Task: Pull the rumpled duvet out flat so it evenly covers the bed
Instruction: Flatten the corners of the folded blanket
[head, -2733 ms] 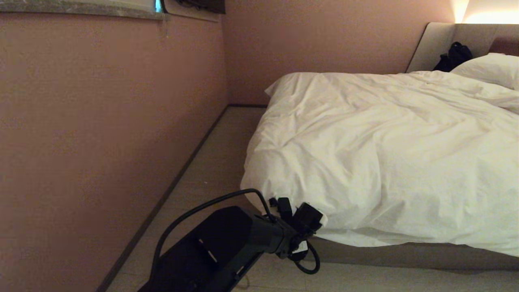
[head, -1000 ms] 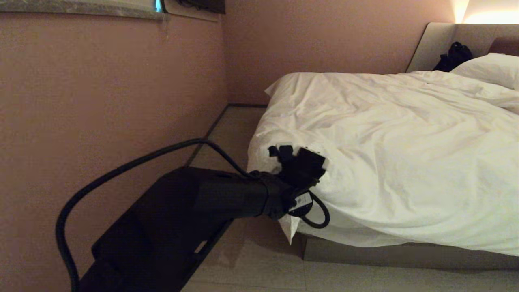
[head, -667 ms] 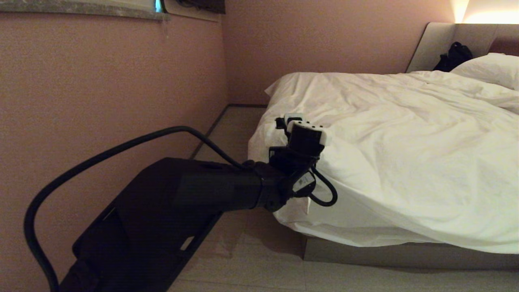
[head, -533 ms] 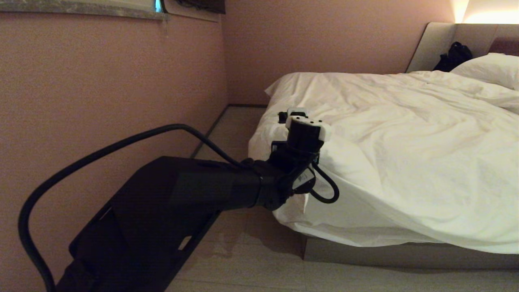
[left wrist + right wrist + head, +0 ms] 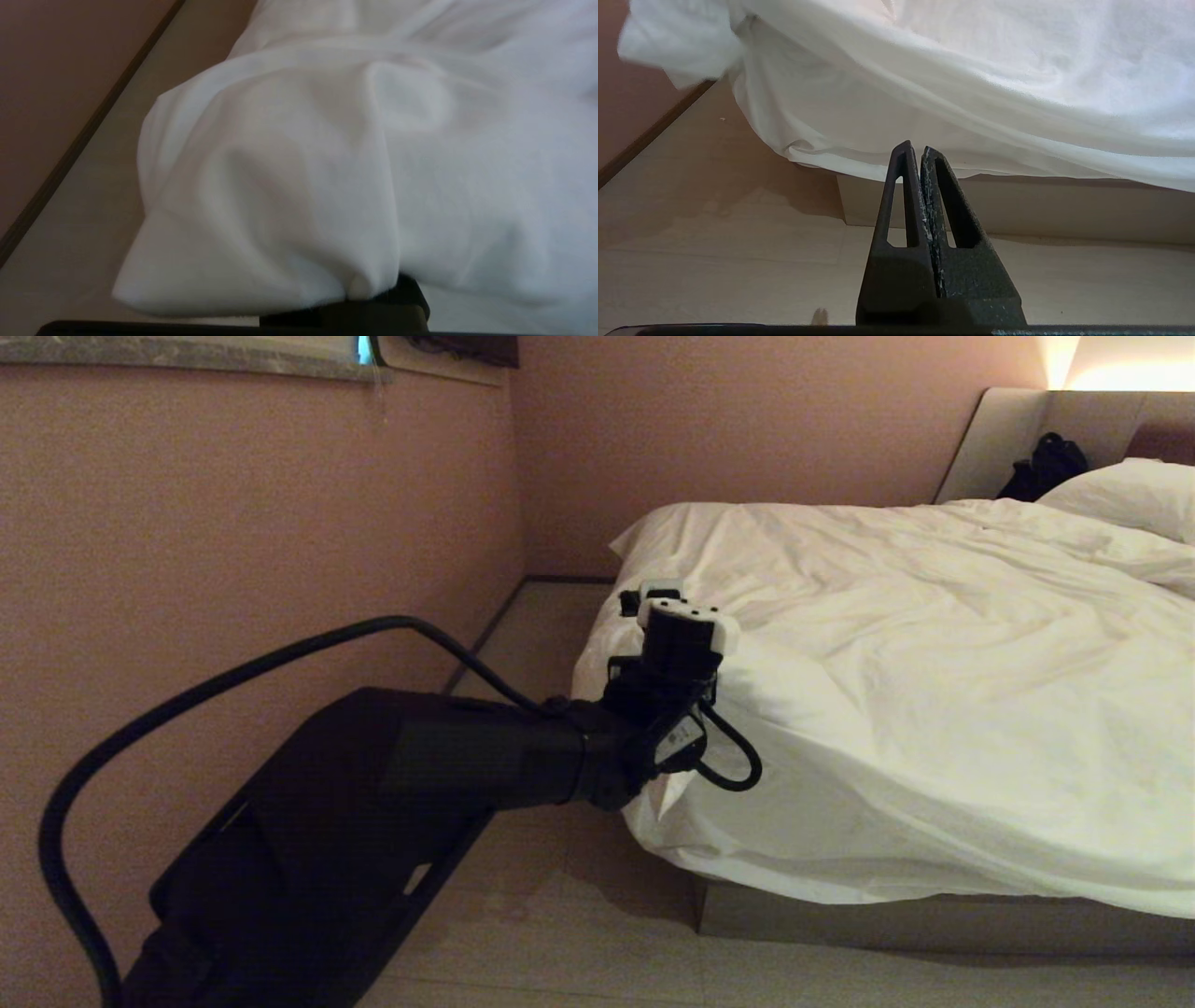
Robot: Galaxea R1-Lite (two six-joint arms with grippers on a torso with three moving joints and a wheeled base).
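The left end effector (image 5: 653, 602), clamped on the corner of the thick, wrinkled white cotton duvet (image 5: 915, 691), is now higher than a second ago, above the near corner of the low grey-beige bed (image 5: 934, 924). The duvet's corner, which hung low before, is lifted. The right end effector (image 5: 920, 154) is closed and empty near the floor.

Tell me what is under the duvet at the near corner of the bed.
Where the left gripper lifts the duvet, only the bed base and bare floor show beneath. The mattress stays covered.
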